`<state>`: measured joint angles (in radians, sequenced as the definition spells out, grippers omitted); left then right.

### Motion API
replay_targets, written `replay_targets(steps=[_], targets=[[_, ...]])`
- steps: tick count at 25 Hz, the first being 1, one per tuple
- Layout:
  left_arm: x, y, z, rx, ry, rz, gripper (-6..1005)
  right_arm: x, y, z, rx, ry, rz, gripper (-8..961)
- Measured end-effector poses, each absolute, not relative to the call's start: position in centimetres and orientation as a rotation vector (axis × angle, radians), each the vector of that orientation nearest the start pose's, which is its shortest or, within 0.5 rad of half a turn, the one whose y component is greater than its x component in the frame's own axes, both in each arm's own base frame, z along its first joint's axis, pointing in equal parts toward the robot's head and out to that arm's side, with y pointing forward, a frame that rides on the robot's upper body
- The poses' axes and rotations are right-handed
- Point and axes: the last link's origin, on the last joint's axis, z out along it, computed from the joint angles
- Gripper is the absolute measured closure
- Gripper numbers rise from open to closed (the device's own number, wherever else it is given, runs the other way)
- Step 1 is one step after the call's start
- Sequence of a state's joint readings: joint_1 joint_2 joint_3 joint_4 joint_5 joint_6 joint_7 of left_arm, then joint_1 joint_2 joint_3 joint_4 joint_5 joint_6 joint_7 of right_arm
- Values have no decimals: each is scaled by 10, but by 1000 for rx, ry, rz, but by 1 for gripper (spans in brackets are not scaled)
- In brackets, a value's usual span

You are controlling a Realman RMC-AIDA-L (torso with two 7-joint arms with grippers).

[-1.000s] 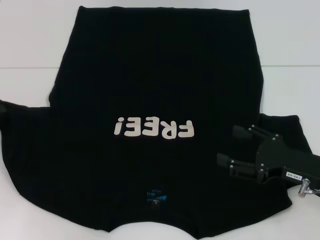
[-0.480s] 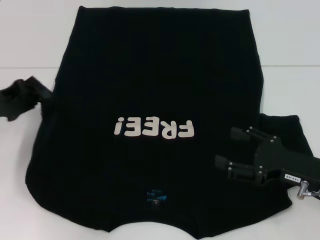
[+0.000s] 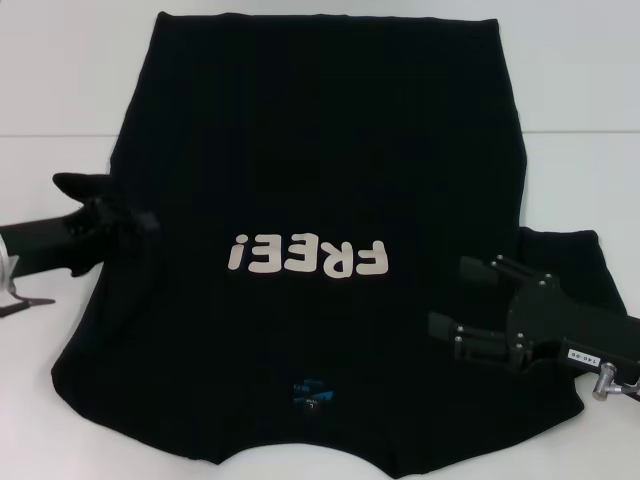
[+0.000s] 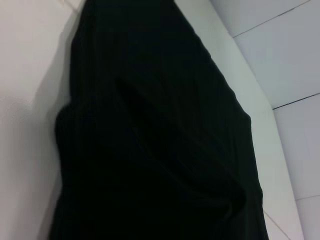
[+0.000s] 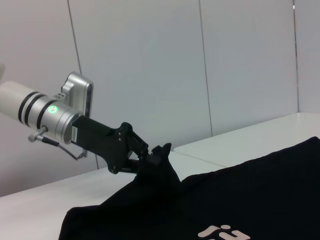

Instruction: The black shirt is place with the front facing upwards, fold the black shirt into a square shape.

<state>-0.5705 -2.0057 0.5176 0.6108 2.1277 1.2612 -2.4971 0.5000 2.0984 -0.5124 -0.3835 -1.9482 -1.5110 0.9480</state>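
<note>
The shirt [image 3: 320,200] lies spread on the white table [image 3: 60,80] in front of me, front up, with the cream "FREE!" lettering [image 3: 306,257] upside down from where I look. The small blue neck label [image 3: 309,389] sits near the edge closest to me, and the hem runs along the far side.

My left gripper [image 3: 120,222] is at the shirt's left side, about level with the lettering. It pinches a bunch of the left sleeve and holds it lifted off the table, so a peak of black cloth pokes up past the fingertips. In my right wrist view the same gripper [image 5: 152,157] shows across the shirt with the fabric draped down from it like a small tent. My left wrist view is filled with dark cloth [image 4: 150,150] hanging close under the camera (I can't see my own fingers there), with white table on either side.

My right gripper [image 3: 462,297] hovers over the shirt's right side, near the right sleeve [image 3: 570,260], which lies flat on the table. Its two fingers [image 3: 480,267] are spread apart, pointing toward the middle of the shirt, with nothing between them.
</note>
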Motion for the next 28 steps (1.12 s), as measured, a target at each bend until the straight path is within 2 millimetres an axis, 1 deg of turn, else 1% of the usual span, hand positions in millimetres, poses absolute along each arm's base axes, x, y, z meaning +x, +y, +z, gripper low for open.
replay_targets(steps=[2, 7, 11, 14, 18, 20, 22, 23, 24, 25, 28], targets=[[-314, 370, 37, 2166, 2484, 1047, 918, 283, 305, -32, -2552, 460, 850, 12], [-307, 363, 24, 2070, 2403, 1150, 863, 283, 305, -34, -2552, 468, 855, 12], [-308, 362, 21, 2082, 2382, 1168, 674, 283, 305, -34, -2551, 469, 856, 11], [-310, 359, 25, 2182, 2323, 1184, 546, 283, 305, -34, -2549, 470, 857, 12], [-313, 346, 40, 2503, 2050, 1218, 384, 284, 305, -32, -2536, 488, 867, 12], [-313, 335, 47, 2654, 1873, 1226, 296, 285, 304, -29, -2515, 519, 889, 11], [-311, 322, 51, 2801, 1652, 1206, 207, 287, 306, -24, -2494, 571, 907, 11], [-310, 314, 52, 2882, 1515, 1188, 163, 289, 307, -19, -2478, 623, 914, 11], [-309, 306, 52, 2935, 1403, 1176, 152, 290, 310, -13, -2464, 674, 918, 11], [-308, 301, 51, 2963, 1336, 1168, 142, 291, 312, -8, -2453, 718, 917, 11], [-305, 283, 46, 3034, 1112, 1116, 110, 297, 320, 18, -2419, 941, 870, 11]])
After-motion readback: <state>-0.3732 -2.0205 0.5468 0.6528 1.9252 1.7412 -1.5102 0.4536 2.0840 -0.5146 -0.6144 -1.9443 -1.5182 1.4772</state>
